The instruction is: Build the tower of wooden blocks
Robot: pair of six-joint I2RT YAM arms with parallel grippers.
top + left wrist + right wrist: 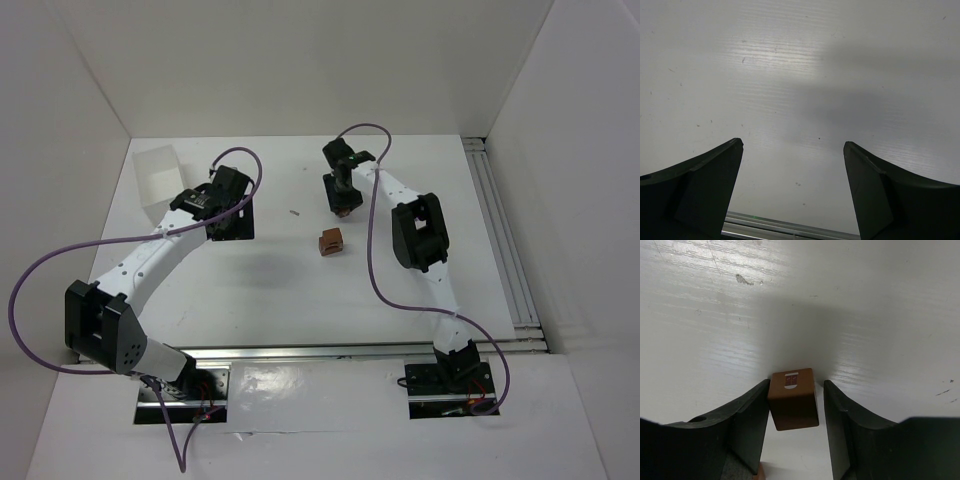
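Between the right fingers (747, 420), a wood block (792, 399), grip unclear, left fingers (700, 190) apart

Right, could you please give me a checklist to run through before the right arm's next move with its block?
1. Right gripper shut on its block: not ok, a gap shows at one finger.
2. Loose block standing free, nothing touching it: ok.
3. Right arm's block lined up over the loose block: not ok, it is off to one side in the top view.
4. Left gripper open, empty, away from both blocks: ok.
5. Right arm's block raised high enough to pass over the loose block: cannot tell.
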